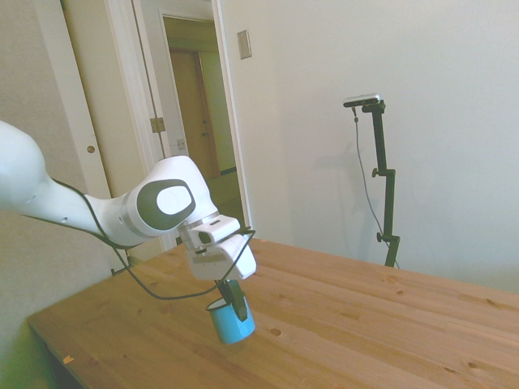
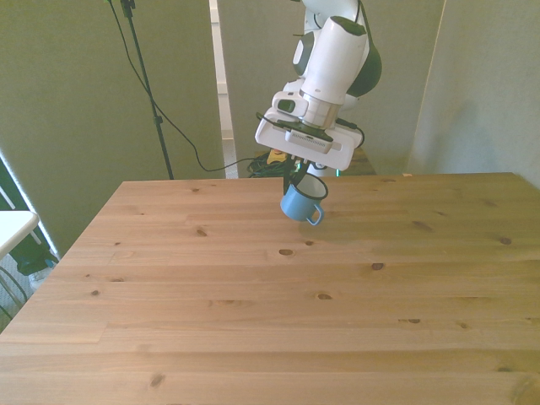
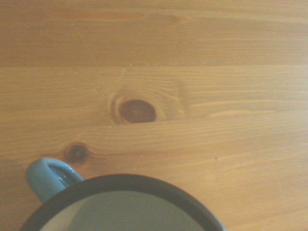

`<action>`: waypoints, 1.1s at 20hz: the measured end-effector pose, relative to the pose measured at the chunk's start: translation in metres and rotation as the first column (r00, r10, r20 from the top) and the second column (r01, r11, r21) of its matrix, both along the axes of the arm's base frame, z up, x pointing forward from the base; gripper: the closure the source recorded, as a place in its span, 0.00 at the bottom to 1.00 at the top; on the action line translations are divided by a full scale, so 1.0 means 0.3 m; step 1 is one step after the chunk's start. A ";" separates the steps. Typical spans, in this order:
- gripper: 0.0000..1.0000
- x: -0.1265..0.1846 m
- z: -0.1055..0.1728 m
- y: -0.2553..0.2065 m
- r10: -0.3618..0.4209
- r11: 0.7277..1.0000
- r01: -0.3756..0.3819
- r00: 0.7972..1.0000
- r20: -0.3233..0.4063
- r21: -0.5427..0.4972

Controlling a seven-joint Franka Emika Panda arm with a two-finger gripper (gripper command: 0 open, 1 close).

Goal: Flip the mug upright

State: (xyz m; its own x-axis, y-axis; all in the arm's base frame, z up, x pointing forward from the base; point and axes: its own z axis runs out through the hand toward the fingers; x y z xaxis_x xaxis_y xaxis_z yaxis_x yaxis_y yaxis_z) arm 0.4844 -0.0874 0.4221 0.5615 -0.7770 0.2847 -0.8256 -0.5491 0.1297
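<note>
The light-blue mug (image 1: 230, 321) hangs in the air above the wooden table (image 1: 365, 324), nearly upright with its dark-rimmed mouth facing up. My gripper (image 1: 230, 298) is shut on the mug's rim, one finger inside and one outside. In the front view the mug (image 2: 299, 202) hangs under the gripper (image 2: 301, 181) near the table's far edge, its handle toward the front view's right. The wrist view looks down into the mug's pale inside (image 3: 125, 211), with the blue handle (image 3: 48, 175) beside it over the wood.
The wooden table (image 2: 253, 312) spreads wide below and in front of the mug. A black cable (image 1: 162, 293) loops from the arm beside the gripper. A doorway and white wall stand behind the table.
</note>
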 end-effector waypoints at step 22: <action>0.00 0.269 -0.139 0.124 0.132 0.965 -0.139 0.990 0.045 0.221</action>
